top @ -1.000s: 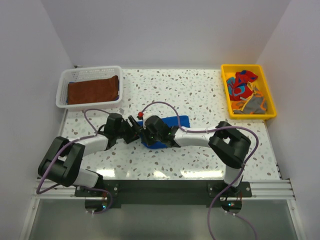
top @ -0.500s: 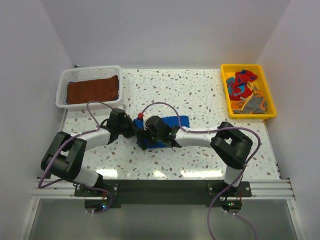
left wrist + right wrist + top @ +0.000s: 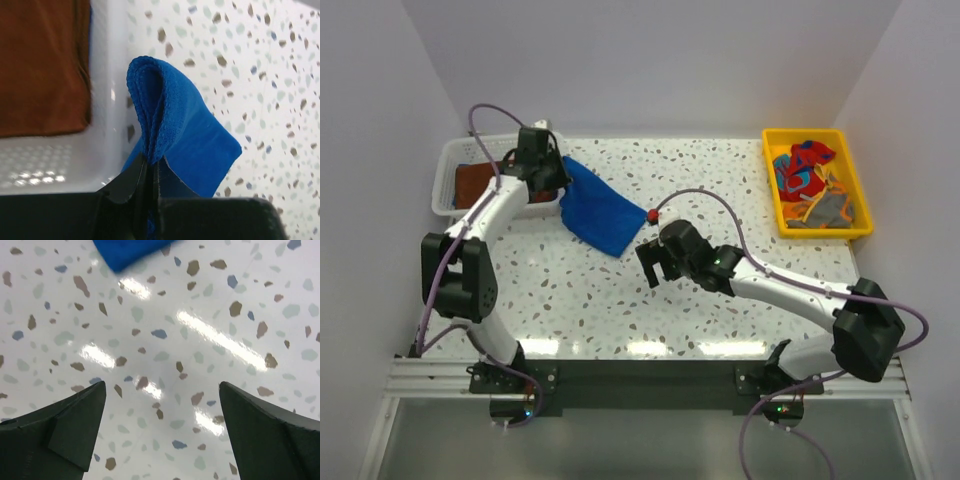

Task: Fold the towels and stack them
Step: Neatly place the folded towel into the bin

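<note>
Blue towel (image 3: 603, 210), folded, is pinched tight in left gripper (image 3: 150, 172) and hangs beside the right wall of white basket (image 3: 107, 100). Its low corner is near the surface (image 3: 720, 190); contact unclear. Stacking step in hand. Next move: carry it over the rim, lay it flat on brown towel (image 3: 40, 65) inside, then release. Right gripper (image 3: 657, 262) is spread wide, empty, over bare surface. A second ago both grippers were at the towel mid-surface. Now the left has carried it up to the basket and the right has backed off.
</note>
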Robot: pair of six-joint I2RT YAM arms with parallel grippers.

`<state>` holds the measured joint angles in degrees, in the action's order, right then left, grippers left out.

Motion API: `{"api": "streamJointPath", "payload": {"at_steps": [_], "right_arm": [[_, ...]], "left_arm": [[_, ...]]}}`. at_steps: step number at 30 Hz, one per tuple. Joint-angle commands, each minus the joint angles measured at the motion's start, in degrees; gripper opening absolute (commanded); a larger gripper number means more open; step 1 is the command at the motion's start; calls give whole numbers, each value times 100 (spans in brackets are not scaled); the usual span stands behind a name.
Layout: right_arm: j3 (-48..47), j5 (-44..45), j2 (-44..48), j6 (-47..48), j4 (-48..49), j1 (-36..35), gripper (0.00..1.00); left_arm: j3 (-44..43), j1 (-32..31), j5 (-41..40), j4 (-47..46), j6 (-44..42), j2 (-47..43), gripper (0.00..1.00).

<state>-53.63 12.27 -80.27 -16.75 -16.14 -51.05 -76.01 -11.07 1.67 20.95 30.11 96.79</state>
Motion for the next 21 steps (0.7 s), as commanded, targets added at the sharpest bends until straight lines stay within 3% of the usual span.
{"api": "streamJointPath", "payload": {"at_steps": [1,10,16,21], "right_arm": [[203,398,362,137,-609,-37,99],[160,618,468,427,-943,59,99],[-25,654,319,550,-1057,226,99],[-253,653,143,629,-1233,271,99]], "left_arm": [[-1385,403,-473,901,-768,462,0],[-4164,992,-1072,2149,-1472,1878,0],[-5159,1379,-1362,2615,-2052,2335,0],[-5170,1704,-1722,2599,-2123,2274,0]]}}
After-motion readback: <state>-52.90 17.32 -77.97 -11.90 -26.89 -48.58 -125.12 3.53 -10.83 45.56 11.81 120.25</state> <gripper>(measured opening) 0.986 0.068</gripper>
